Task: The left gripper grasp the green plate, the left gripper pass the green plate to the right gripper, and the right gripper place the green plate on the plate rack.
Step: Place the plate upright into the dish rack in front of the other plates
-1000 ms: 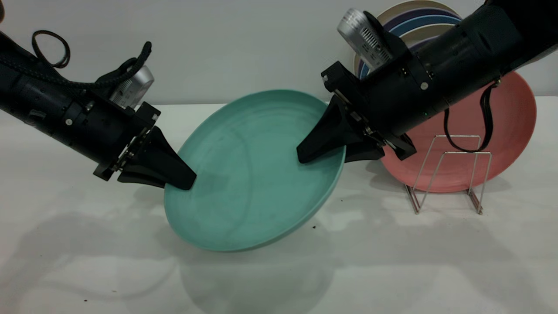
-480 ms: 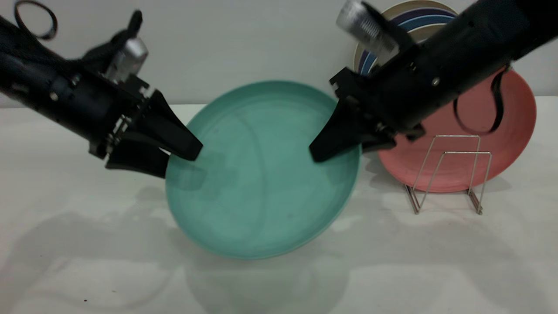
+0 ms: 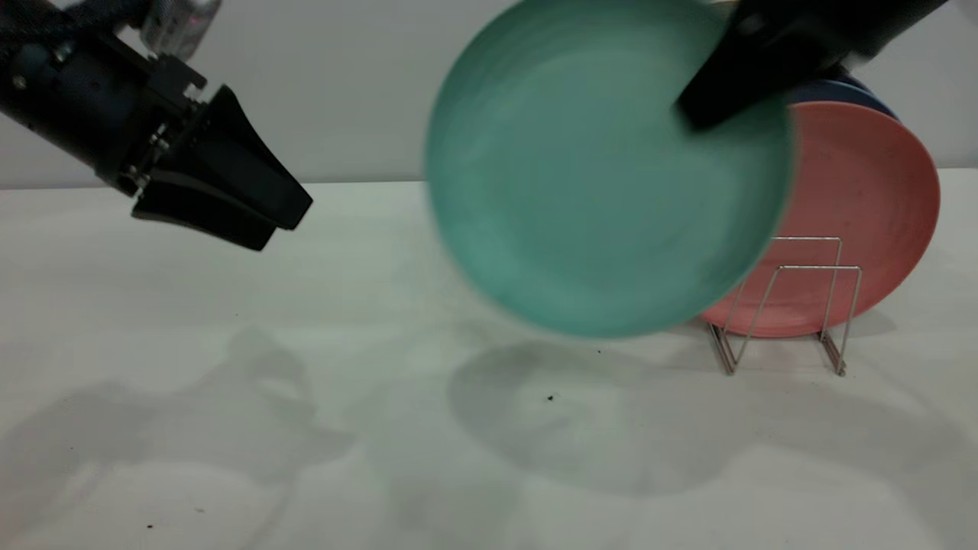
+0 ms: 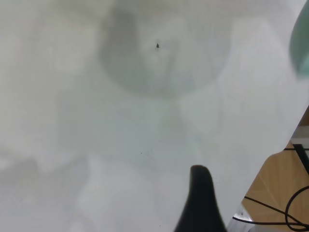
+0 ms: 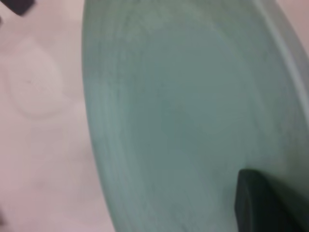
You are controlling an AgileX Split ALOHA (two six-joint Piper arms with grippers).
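Note:
The green plate (image 3: pixel 603 168) hangs high above the table, nearly upright and facing me. My right gripper (image 3: pixel 695 114) is shut on its upper right rim, coming in from the top right. In the right wrist view the green plate (image 5: pixel 193 111) fills the frame, with one black finger (image 5: pixel 260 203) pressed on its face. The plate's lower right edge overlaps the plate rack (image 3: pixel 787 305). My left gripper (image 3: pixel 283 225) is at the upper left, open and empty, well clear of the plate. The left wrist view shows one of its fingers (image 4: pixel 200 193) over bare table and a sliver of the green plate (image 4: pixel 301 43).
A salmon-pink plate (image 3: pixel 871 214) leans upright behind the rack, with a blue plate (image 3: pixel 840 90) behind it. The table's edge (image 4: pixel 270 154) shows in the left wrist view, with wooden floor and cables (image 4: pixel 289 203) beyond it.
The left gripper has let go of the green plate and drawn back up and to the left. The right gripper has lifted the plate up and to the right, toward the rack.

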